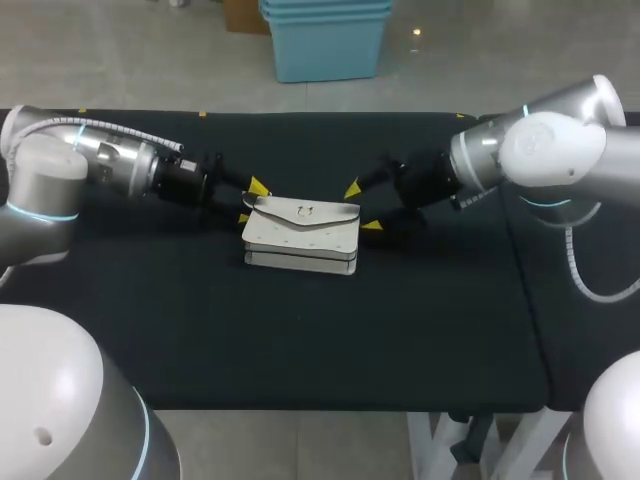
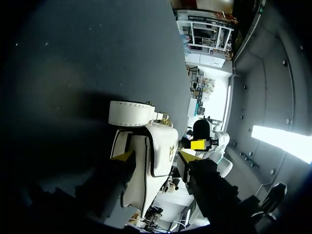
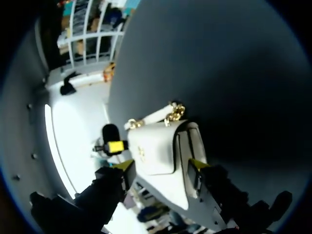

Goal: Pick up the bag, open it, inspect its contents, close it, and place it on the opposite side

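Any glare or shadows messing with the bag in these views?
Head view: bag evenly lit, no glare. Left wrist view: bag bright, a dark shadow on the table beside it. Right wrist view: same, bag bright with shadow darkening the table next to it.

Quick tally: there was one white bag (image 1: 301, 236) and one black table (image 1: 300, 340). On the bag I counted one flap (image 3: 155, 148) with a single gold clasp (image 1: 305, 210), one white strap (image 2: 127, 113), and two short bits of gold chain (image 3: 174, 115), one at each end of that strap. On the robot side there were two arms, the left arm (image 1: 110, 160) and the right arm (image 1: 500, 150). That made two grippers, one per arm: the left gripper (image 1: 250, 202) and the right gripper (image 1: 361, 207).
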Tool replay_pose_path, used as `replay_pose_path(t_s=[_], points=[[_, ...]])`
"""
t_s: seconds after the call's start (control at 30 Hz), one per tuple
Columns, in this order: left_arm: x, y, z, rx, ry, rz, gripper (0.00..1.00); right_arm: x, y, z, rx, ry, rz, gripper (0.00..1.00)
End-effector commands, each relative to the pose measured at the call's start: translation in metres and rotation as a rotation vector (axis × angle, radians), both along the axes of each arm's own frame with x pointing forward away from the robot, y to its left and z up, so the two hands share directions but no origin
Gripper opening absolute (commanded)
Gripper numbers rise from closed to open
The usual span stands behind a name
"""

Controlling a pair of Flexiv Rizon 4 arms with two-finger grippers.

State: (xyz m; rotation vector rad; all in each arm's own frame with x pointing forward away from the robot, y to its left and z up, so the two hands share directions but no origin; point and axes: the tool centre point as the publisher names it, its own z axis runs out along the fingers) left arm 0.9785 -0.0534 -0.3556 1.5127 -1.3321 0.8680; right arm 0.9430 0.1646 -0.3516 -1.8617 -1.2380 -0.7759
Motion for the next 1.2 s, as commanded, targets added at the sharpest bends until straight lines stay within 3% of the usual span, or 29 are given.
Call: replay_pose_path(t_s=[0.03, 0.27, 0.53, 0.6, 0.67, 0.7, 0.73, 0.93, 0.97, 1.0, 1.03, 1.07, 1.1, 1.13, 1.2], points=[[0.005, -0.002, -0.007, -0.018, 0.005, -0.014, 0.6, 0.0, 0.006, -0.01, 0.066, -0.006, 0.055, 0.64], [0.004, -0.005, -0.008, -0.042, -0.011, -0.038, 0.58, -0.003, 0.011, -0.015, 0.117, -0.036, 0.09, 0.54], [0.005, -0.015, -0.018, -0.026, -0.046, -0.059, 0.35, -0.003, 0.017, -0.021, 0.13, -0.021, 0.096, 0.43], [0.006, -0.017, -0.023, 0.002, -0.047, -0.039, 0.24, -0.003, 0.019, -0.025, 0.13, -0.014, 0.096, 0.38], [0.006, -0.017, -0.026, 0.003, -0.039, -0.041, 0.08, -0.003, 0.019, -0.028, 0.13, -0.007, 0.093, 0.25], [0.007, -0.017, -0.027, 0.005, -0.037, -0.038, 0.0, -0.004, 0.02, -0.029, 0.13, -0.004, 0.091, 0.04], [0.007, -0.017, -0.028, 0.004, -0.034, -0.038, 0.0, -0.004, 0.02, -0.031, 0.13, -0.003, 0.089, 0.0], [0.003, -0.015, -0.024, 0.001, -0.031, -0.033, 0.0, -0.006, 0.018, -0.031, 0.131, 0.002, 0.078, 0.0], [0.002, -0.015, -0.022, 0.0, -0.031, -0.034, 0.16, -0.006, 0.017, -0.029, 0.126, -0.003, 0.074, 0.11], [0.001, -0.015, -0.02, -0.004, -0.038, -0.039, 0.47, -0.006, 0.016, -0.026, 0.125, -0.009, 0.072, 0.41], [0.0, -0.015, -0.019, -0.006, -0.042, -0.039, 0.65, -0.006, 0.016, -0.025, 0.126, -0.013, 0.072, 0.48], [-0.002, -0.015, -0.018, -0.008, -0.045, -0.04, 0.52, -0.007, 0.015, -0.023, 0.126, -0.017, 0.069, 0.56], [-0.002, -0.015, -0.017, -0.009, -0.047, -0.04, 0.35, -0.007, 0.015, -0.023, 0.126, -0.018, 0.069, 0.54], [-0.003, -0.015, -0.017, -0.009, -0.052, -0.039, 0.0, -0.007, 0.015, -0.022, 0.128, -0.024, 0.064, 0.44], [-0.002, -0.017, -0.019, -0.006, -0.053, -0.036, 0.0, -0.007, 0.015, -0.022, 0.128, -0.025, 0.061, 0.0]])
